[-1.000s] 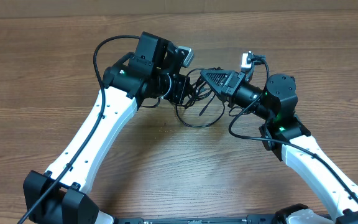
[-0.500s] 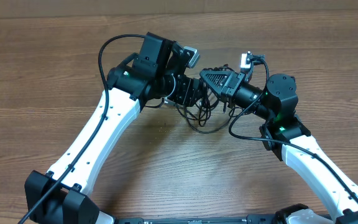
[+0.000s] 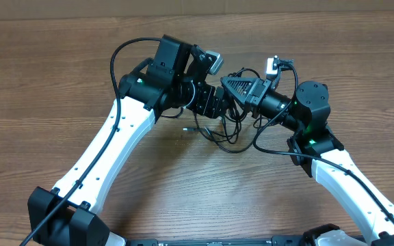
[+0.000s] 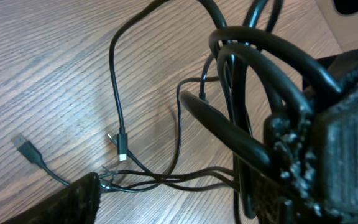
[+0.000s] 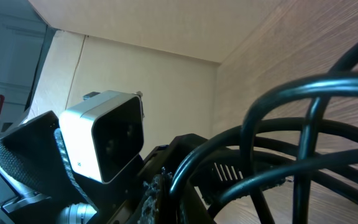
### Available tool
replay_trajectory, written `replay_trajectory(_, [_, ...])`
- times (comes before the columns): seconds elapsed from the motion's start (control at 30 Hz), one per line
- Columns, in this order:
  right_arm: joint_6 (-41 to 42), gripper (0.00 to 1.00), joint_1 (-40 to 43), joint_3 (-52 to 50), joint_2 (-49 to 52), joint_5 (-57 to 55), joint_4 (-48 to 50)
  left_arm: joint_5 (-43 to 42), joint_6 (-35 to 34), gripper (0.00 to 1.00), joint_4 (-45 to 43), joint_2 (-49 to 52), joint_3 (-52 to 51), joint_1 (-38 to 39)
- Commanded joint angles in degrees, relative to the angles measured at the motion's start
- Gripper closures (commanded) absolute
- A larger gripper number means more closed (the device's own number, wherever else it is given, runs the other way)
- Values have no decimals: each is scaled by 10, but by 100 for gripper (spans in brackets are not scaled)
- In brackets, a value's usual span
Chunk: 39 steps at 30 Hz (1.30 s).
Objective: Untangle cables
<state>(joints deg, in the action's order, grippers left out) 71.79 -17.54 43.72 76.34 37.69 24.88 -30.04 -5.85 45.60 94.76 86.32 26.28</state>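
The cables (image 3: 230,133) are a knot of thin black cords hanging between my two grippers, with loops dangling above the wooden table below them. My left gripper (image 3: 216,104) is open. In the left wrist view its fingers (image 4: 73,202) stand far apart around the left gripper (image 4: 179,186) gap, thin strands cross that gap, and more cables (image 4: 115,81) drape by the right finger. My right gripper (image 3: 237,87) faces it from the right. It is shut on the cables (image 5: 303,87) close to the lens, at the right gripper (image 5: 197,186) jaws.
A small plug (image 3: 187,128) on one cord's end hangs in the air left of the loops. In the left wrist view a USB plug (image 4: 23,144) and a second plug (image 4: 122,146) hang above the wood. The left wrist camera (image 5: 104,134) sits close to my right gripper.
My left gripper has opened and slid right, up against the right gripper. The cable loops have sagged lower and to the right, and a plug end now hangs out to the left.
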Motion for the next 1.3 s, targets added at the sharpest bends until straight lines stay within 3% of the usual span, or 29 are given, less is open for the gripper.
replay_trajectory(0.0, [-2,96,-7,14,-8,20,5,-72,-2,17,-9,4,0,24])
replay_trajectory(0.27, [3,96,-7,14,-8,23,8,-90,-41,19,-33,4,0,27])
replay_trajectory(0.4, [9,96,-8,14,-8,35,31,-78,-57,25,-63,4,0,34])
replay_trajectory(0.6, [20,96,-7,14,-8,36,40,38,-94,53,-49,4,0,49])
replay_trajectory(0.93, [19,96,-7,14,-8,35,47,220,-97,85,51,4,0,50])
replay_trajectory(1.07, [19,96,-7,14,-8,33,47,274,-96,96,91,4,0,46])
replay_trajectory(1.27, [12,96,-7,14,-8,24,42,308,-96,96,131,4,0,36])
